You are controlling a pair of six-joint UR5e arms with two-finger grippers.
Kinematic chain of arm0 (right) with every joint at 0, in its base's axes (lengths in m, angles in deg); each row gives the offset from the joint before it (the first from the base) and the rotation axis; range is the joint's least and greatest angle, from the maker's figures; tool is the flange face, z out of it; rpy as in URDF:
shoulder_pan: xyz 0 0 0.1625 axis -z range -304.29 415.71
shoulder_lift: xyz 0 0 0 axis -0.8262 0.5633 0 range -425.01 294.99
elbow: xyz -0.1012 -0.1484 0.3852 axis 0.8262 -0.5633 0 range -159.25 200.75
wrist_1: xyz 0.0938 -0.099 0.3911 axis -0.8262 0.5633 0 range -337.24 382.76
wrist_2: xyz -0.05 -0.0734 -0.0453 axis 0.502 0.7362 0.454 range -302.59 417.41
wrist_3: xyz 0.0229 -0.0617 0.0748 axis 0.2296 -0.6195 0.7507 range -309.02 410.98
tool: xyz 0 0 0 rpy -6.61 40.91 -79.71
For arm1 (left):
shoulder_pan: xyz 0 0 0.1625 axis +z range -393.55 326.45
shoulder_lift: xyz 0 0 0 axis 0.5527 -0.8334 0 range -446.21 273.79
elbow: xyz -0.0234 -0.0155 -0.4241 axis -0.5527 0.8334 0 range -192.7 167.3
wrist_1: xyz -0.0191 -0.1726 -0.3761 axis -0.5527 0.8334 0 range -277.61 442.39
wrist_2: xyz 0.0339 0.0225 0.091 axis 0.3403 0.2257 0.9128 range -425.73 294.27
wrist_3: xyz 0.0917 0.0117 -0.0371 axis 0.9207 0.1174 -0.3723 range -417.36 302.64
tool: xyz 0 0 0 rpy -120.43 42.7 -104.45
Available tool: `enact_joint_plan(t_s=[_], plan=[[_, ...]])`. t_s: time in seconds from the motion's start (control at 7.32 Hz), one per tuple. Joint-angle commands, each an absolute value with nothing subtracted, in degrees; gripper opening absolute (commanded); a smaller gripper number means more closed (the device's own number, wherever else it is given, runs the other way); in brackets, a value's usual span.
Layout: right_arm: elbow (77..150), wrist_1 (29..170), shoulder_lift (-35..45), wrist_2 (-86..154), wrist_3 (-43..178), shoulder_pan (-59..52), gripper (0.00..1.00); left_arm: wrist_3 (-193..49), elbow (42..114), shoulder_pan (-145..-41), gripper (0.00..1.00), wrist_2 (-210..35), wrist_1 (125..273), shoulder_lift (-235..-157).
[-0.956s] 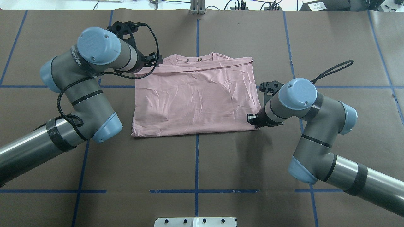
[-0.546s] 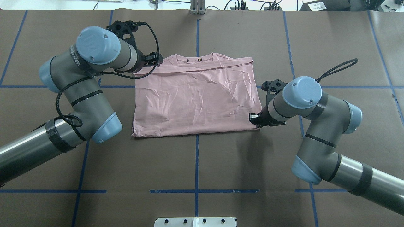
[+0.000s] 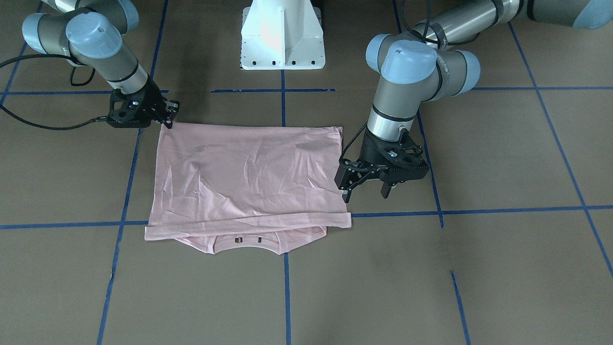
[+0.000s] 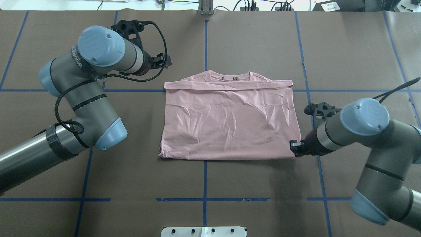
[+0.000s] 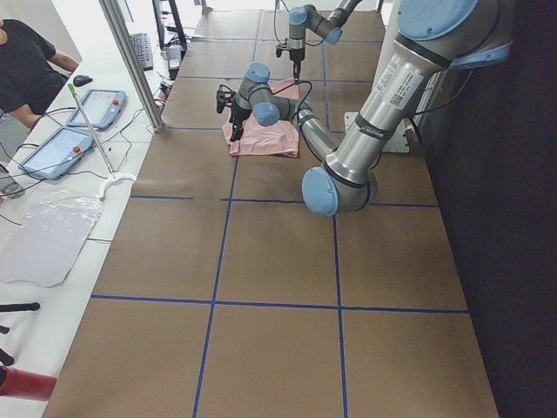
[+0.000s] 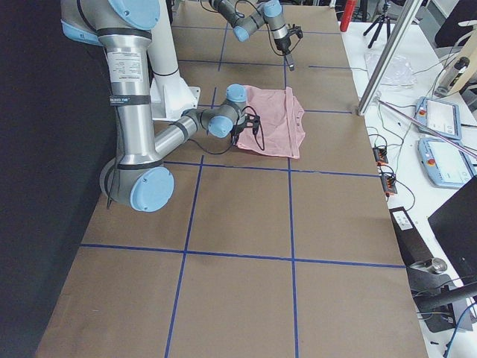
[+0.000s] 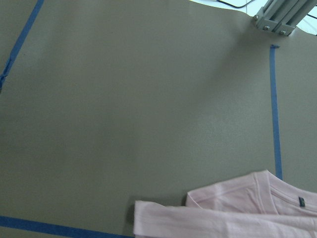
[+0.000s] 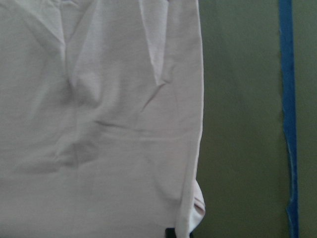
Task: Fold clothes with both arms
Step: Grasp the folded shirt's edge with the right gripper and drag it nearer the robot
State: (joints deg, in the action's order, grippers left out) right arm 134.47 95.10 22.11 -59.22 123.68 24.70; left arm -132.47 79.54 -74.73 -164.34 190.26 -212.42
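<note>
The pale pink T-shirt (image 4: 230,125) lies flat on the table, folded, with the collar at the far edge; its print is hidden. It also shows in the front view (image 3: 249,177) and the right wrist view (image 8: 99,124). My right gripper (image 4: 293,148) is low at the shirt's near right corner and shut on that corner (image 3: 167,117). My left gripper (image 4: 166,61) is open and empty, apart from the shirt, beyond its far left corner; its fingers stand apart in the front view (image 3: 365,191). The left wrist view shows only the collar and a folded edge (image 7: 237,213).
Blue tape lines (image 4: 204,177) cross the brown table cover. The white pedestal base (image 3: 282,38) stands at the robot's side. A metal post (image 4: 205,8) stands at the far edge. An operator (image 5: 26,61) and tablets are beyond the far edge of the table.
My right gripper has moved right and toward the robot, dragging the whole shirt with it. My left gripper has stayed nearly in place, so the shirt's far left corner has slid away from it.
</note>
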Motion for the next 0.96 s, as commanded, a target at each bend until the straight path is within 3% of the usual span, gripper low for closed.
enact_joint_plan(t_s=[0.0, 0.27, 0.41, 0.82], plan=[[141.4, 95.1, 30.1, -64.7, 124.1, 31.6, 0.00, -132.5, 82.7, -74.2, 1.00, -164.3, 186.8, -212.3], [142.6, 94.9, 31.0, -65.2, 128.2, 38.2, 0.00, -132.6, 82.8, -73.8, 1.00, -164.3, 186.8, -212.3], [142.7, 94.5, 31.1, -64.9, 129.4, 39.7, 0.99, -132.5, 82.8, -73.5, 1.00, -164.3, 186.8, -212.3], [145.0, 94.1, 29.8, -64.5, 129.5, 36.2, 1.00, -137.4, 85.2, -69.8, 1.00, -169.7, 186.2, -210.7]])
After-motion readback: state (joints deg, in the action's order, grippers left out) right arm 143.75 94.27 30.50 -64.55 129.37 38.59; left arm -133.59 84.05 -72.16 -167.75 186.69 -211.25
